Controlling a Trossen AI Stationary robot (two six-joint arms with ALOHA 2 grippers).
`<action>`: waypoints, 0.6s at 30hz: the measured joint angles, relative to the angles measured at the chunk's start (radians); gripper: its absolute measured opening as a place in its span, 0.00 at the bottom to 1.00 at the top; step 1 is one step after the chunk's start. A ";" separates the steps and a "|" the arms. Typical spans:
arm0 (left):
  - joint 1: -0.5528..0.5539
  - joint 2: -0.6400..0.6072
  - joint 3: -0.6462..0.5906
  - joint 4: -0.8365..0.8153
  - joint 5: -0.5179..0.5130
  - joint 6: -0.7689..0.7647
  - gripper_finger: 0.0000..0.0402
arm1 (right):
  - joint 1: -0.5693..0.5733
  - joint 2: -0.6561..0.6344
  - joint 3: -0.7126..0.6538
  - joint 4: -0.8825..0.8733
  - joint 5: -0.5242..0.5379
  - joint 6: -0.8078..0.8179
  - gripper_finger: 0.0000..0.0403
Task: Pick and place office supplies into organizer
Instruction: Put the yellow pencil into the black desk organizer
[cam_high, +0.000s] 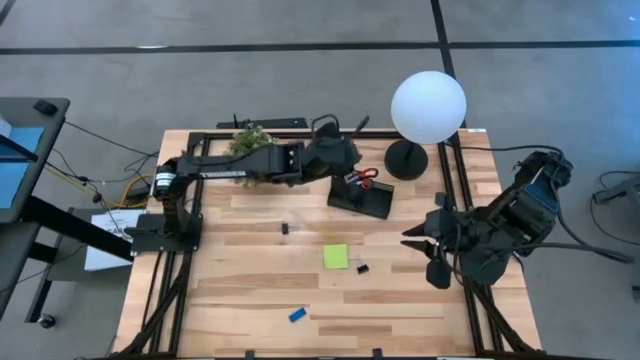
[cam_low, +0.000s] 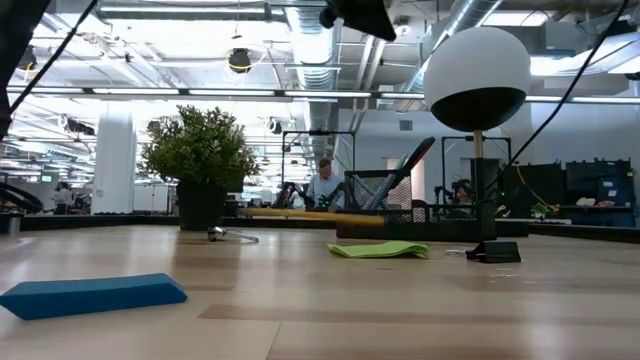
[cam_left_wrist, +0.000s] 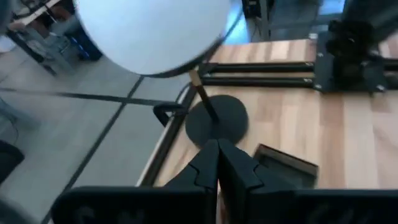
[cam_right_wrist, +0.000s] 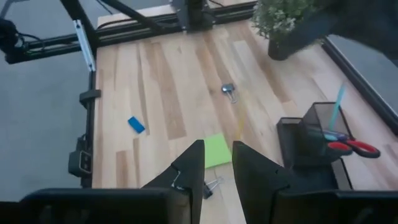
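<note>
Blue eraser (cam_high: 297, 315): near edge of the surface (cam_high: 250, 290), lying flat, well apart from everything else.

Lime-green sticky-note pad (cam_high: 336, 257): middle of the surface, with a small black clip (cam_high: 361, 268) just beside it. A second clip (cam_high: 285, 229) lies alone, farther back and to the left.

Right hand (cam_high: 412, 242): at the right edge, above the surface, fingers parted, holding nothing, pointed toward the pad and the nearer clip.

Organizer (cam_high: 361, 195): toward the far edge, beside the lamp base (cam_high: 406, 159); red-handled scissors (cam_high: 365, 177) and a teal pen (cam_right_wrist: 337, 101) already stand in its cup.

Left hand (cam_left_wrist: 218, 163): over the organizer's far side, fingers pressed together, empty.

Potted plant (cam_high: 250, 143): far edge, under the left arm.

Handling note: the clip or pad appears next. Descend squarely over the chosen item and straddle it fully; the clip sits close enough to the pad that a careless closing could catch both.
</note>
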 joint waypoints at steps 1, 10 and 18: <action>-0.011 -0.003 0.000 -0.023 -0.006 -0.007 0.00 | 0.000 0.000 0.000 -0.010 0.004 0.008 0.19; -0.174 -0.216 0.000 -0.351 -0.190 -0.155 0.00 | -0.022 0.000 -0.108 -0.015 0.118 0.106 0.19; -0.313 -0.472 0.002 -0.360 -0.396 -0.201 0.00 | -0.135 -0.019 -0.451 0.462 0.064 0.021 0.19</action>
